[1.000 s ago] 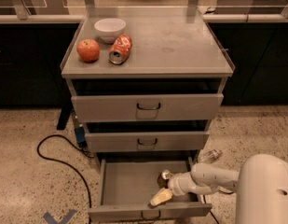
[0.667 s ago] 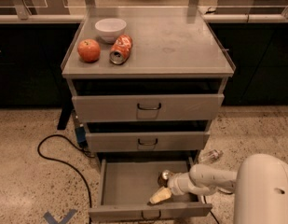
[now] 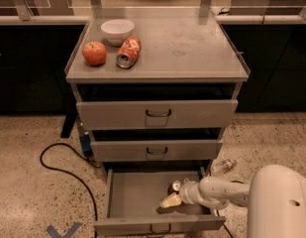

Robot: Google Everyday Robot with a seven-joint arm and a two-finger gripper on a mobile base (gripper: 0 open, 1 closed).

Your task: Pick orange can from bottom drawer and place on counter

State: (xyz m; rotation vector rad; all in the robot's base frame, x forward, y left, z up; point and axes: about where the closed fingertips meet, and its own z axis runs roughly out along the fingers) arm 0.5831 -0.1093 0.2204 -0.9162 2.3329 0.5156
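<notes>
We find the gripper (image 3: 171, 201) inside the open bottom drawer (image 3: 137, 197), just in front of the orange can (image 3: 176, 186) (mostly its silver lid shows), which sits near the drawer's right rear; possibly they touch. The claw is spread fully open.
</notes>
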